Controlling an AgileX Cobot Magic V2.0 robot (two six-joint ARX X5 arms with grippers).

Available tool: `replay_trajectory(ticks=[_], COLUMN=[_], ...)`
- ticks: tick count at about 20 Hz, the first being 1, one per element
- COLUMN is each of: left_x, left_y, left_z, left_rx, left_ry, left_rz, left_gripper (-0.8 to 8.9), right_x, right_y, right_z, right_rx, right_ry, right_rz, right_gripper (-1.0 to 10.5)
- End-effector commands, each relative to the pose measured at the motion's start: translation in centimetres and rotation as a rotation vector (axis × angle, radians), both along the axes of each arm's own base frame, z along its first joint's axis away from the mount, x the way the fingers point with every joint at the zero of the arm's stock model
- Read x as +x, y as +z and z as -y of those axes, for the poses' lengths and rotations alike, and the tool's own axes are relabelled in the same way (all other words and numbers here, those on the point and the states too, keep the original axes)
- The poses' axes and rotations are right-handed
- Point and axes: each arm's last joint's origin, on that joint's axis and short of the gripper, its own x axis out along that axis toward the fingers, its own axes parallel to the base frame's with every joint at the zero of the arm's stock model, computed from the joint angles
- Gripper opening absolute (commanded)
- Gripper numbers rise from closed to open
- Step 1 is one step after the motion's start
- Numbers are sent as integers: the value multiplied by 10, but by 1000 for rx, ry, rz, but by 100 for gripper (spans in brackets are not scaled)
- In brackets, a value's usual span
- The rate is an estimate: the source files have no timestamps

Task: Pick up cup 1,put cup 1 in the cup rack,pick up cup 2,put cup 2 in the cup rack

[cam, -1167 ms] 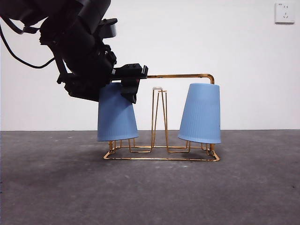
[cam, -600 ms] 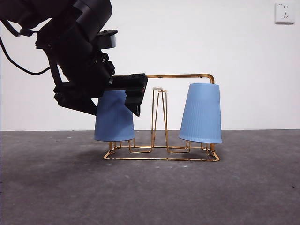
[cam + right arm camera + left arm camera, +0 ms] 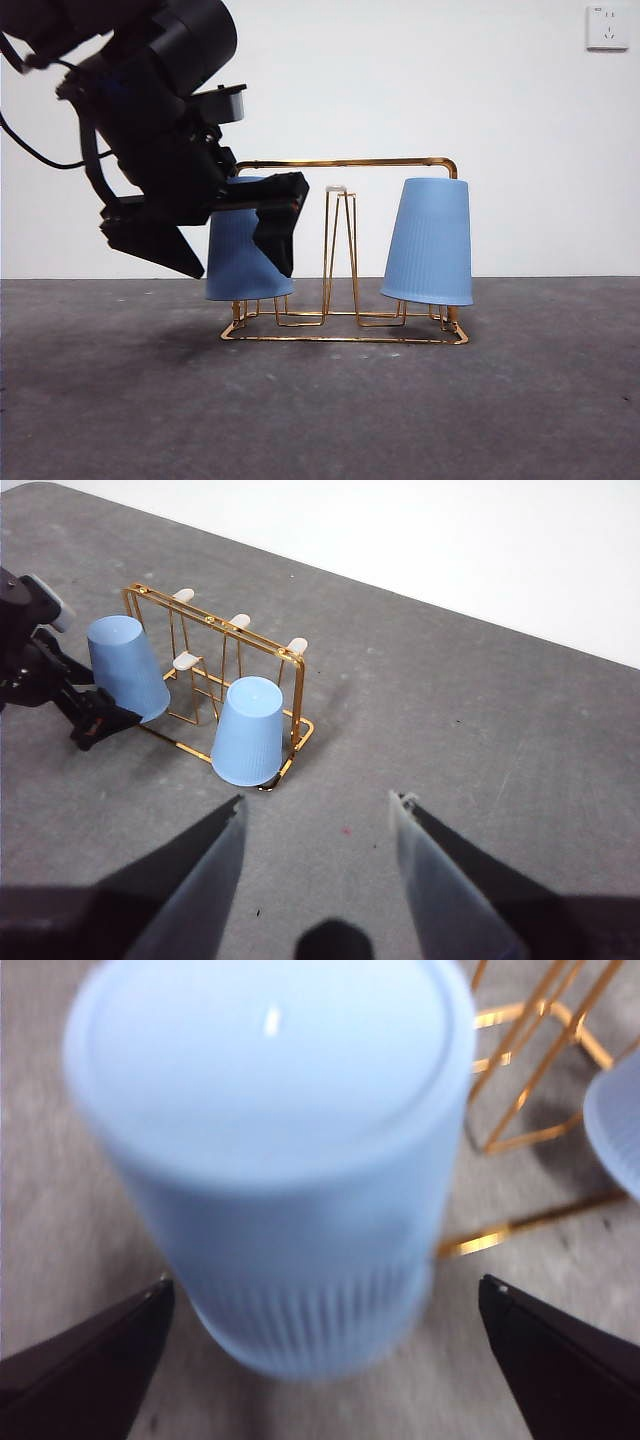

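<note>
Cup 2 (image 3: 243,245): blue ribbed tumbler, inverted over a prong at the left end of the cup rack (image 3: 345,330), its rim hanging just above the gold base wire. Judged light, thin-walled, smooth and apt to slip; best held across the ribbed side wall, mid-height.
Left gripper (image 3: 235,235): jaws spread wide on either side of cup 2, clear of its wall in the left wrist view.
Cup 1 (image 3: 430,243): inverted at the right end of the rack, slightly tilted.
Right gripper (image 3: 315,825): jaws parted, empty, held well away above the table (image 3: 320,400).
Change from half a second ago: left gripper has drawn back leftward and lower, baring the handle bar; cup 2 still sits tilted.
</note>
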Motion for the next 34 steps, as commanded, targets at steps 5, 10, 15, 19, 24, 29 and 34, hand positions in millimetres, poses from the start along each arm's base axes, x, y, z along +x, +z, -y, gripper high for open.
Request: replay_trajectory(ticks=[5,10,15,19,24,29,34], left_x=[-25,-51,-87,-116,-149,-179,-193], left_y=[20,46,81,106,133,150,149], left_z=[-5,-11,-23,-37,-61,-90,-103], left_rx=[13,11,-87,-189,-318,-388,-373], left_ry=[-19,-62,-200,-290,-362,-390,-390], left_rz=[-57,-60,-79,-65,-20,39,23], left_gripper=[628,625,624,623,491,132,-7], right_x=[-2,-3,-4,-6,-7,-7,-8], right_y=[-2,-5,-8,-9,-9,-10,-10], right_z=[2,3,3,2,-1,-3,-4], right_rx=[-12,-34,-36,-6,42,74,100], right_ry=[-7,-6,8,74,164,164,209], right_rz=[-23,-44,-81,-123,-172,-198,-227], right_gripper=[249,249,249,248,248,188,-11])
